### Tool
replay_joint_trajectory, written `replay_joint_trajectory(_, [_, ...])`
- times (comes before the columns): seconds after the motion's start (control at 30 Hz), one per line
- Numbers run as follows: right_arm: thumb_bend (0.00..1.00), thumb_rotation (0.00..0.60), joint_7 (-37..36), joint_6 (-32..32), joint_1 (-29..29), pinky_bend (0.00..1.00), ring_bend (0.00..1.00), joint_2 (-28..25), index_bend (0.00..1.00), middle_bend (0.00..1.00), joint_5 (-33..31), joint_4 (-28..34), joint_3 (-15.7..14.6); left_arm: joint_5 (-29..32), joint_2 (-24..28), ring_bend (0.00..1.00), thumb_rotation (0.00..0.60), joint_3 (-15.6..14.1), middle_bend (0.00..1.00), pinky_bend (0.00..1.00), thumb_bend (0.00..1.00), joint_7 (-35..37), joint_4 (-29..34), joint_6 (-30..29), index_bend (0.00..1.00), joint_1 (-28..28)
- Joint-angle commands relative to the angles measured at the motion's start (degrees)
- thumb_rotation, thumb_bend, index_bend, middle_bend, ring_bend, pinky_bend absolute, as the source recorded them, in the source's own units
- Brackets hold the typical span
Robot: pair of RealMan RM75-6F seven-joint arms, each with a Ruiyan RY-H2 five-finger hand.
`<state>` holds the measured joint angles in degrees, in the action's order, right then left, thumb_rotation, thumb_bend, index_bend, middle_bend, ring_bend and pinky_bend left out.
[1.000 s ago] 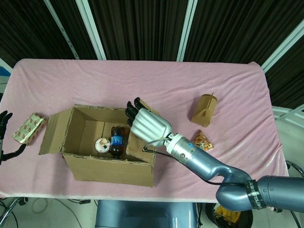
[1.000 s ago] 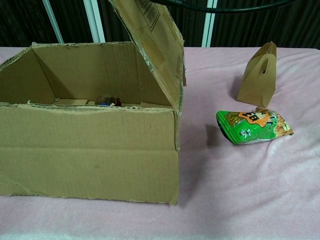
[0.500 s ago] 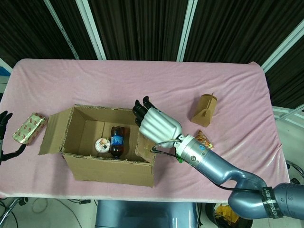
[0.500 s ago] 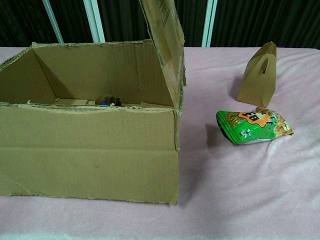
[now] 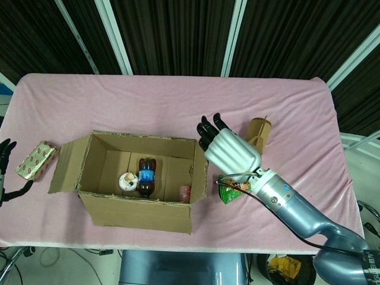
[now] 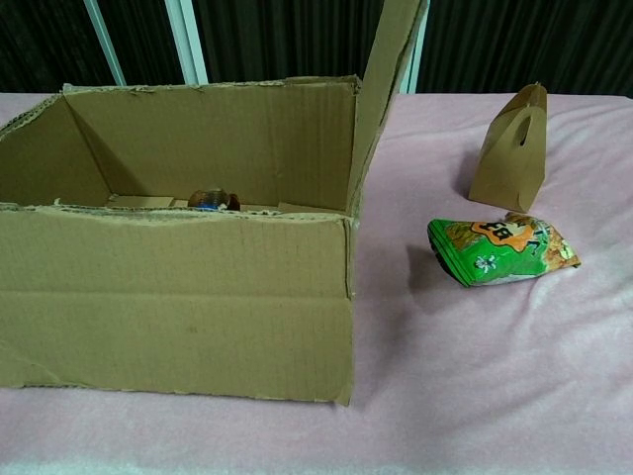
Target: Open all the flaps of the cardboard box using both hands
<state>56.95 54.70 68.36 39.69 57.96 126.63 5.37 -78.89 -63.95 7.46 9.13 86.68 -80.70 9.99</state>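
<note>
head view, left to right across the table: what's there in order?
left robot hand → wrapped gift box → cardboard box → right robot hand. The snack bag and the paper carton overlap the right robot hand, so both are left out.

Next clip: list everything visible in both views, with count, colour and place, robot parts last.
cardboard box: one, brown, front left of the table, top open; its right flap stands roughly upright.
cola bottle: one, dark with a blue label, lying inside the box.
round white item: one, inside the box left of the bottle; identity unclear.
small red item: one, in the box's front right corner; too small to identify.
paper carrier: one, brown, right of the box, farther back.
snack bag: one, green and orange, in front of the carrier.
wrapped packet: one, gold with red pattern, left of the box.
tablecloth: one, pink.
left hand: dark fingers, far left edge, holding nothing.
right hand: white with black fingers, over the snack bag, holding nothing.
</note>
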Motion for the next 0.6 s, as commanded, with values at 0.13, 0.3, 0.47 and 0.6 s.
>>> replay_joint_trajectory(0.13, [0.38, 0.600, -1.66, -0.24, -3.46, 0.22, 0.11, -2.41, 0.30, 0.16, 2.83, 0.89, -1.55, -0.11, -0.05, 0.00, 0.600, -0.01, 0.00, 0.00, 0.21, -0.20, -0.01, -0.23, 0.00, -0.10])
replay_joint_trajectory(0.3, [0.38, 0.600, -3.56, 0.39, -6.77, 0.22, 0.11, -3.62, 0.30, 0.16, 5.21, 0.70, -2.43, -0.06, -0.12, 0.00, 0.600, -0.02, 0.00, 0.00, 0.21, -0.57, -0.04, -0.28, 0.00, -0.16])
replay_joint_trajectory(0.47, [0.38, 0.600, -4.79, 0.94, -9.55, 0.22, 0.10, -4.57, 0.30, 0.15, 7.15, -0.50, -3.10, -0.21, -0.26, 0.00, 0.600, -0.06, 0.00, 0.00, 0.21, -1.04, -0.06, -0.45, 0.00, -0.19])
replay_joint_trajectory(0.6, [0.38, 0.600, -6.59, 2.71, -12.28, 0.22, 0.10, -4.36, 0.22, 0.14, 8.13, -1.53, -3.28, -0.14, -0.34, 0.00, 0.600, -0.10, 0.00, 0.00, 0.21, -1.38, 0.01, -0.39, 0.00, -0.20])
